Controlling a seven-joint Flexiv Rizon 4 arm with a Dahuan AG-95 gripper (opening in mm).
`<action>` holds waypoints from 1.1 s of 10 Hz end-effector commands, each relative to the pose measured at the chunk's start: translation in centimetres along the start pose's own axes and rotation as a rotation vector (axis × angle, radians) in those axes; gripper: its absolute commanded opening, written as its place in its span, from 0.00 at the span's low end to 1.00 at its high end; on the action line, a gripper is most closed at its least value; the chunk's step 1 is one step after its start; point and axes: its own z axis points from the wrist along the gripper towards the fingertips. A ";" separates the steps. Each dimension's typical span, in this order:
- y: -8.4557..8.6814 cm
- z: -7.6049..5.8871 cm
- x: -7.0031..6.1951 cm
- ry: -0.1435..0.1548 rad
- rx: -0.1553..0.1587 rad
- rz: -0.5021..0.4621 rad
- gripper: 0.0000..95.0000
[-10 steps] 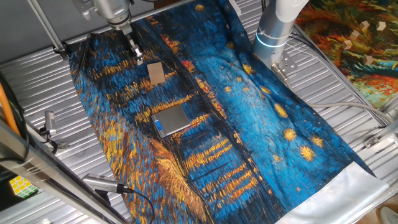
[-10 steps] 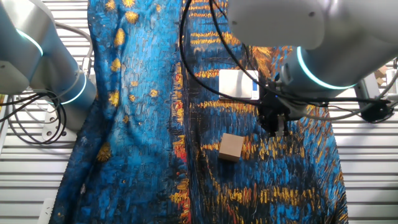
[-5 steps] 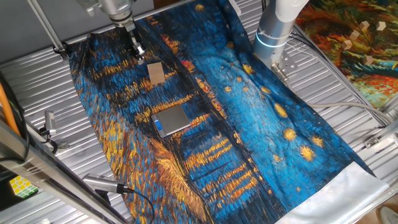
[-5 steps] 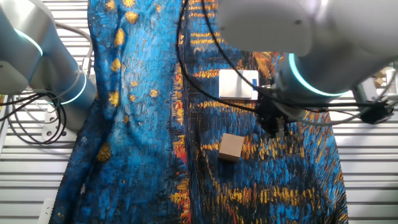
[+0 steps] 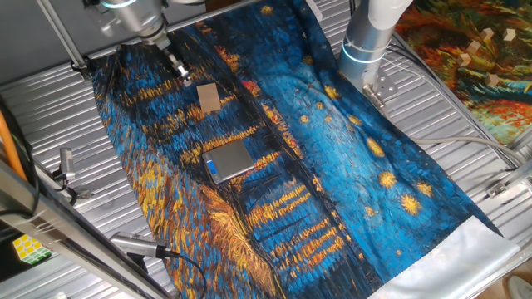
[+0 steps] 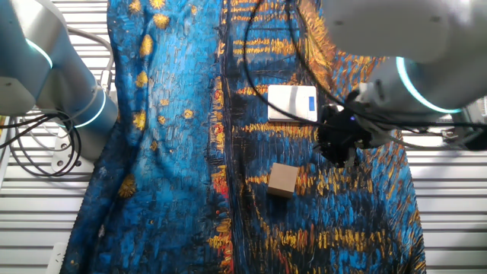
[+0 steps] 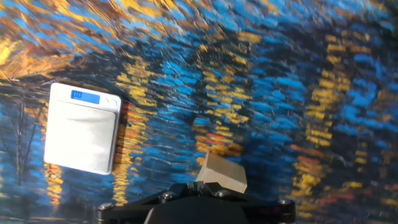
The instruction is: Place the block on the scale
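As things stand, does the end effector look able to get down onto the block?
Probably yes. The block lies alone on the cloth, with nothing on it or against it. The end effector hangs beside it, and the scale sits apart on the other side, so the way looks free.

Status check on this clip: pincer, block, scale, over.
Pincer beside the block, holding nothing; jaw state unclear. Block on the cloth, apart from the scale. Scale top bare, nothing between them.

A plain tan block (image 5: 209, 97) and a silver-grey scale (image 5: 229, 160) with a blue strip lie on a blue-and-orange swirled cloth (image 5: 332, 158).
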 end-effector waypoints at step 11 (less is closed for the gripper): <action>-2.2 3.8 1.8 -0.086 0.007 0.098 0.00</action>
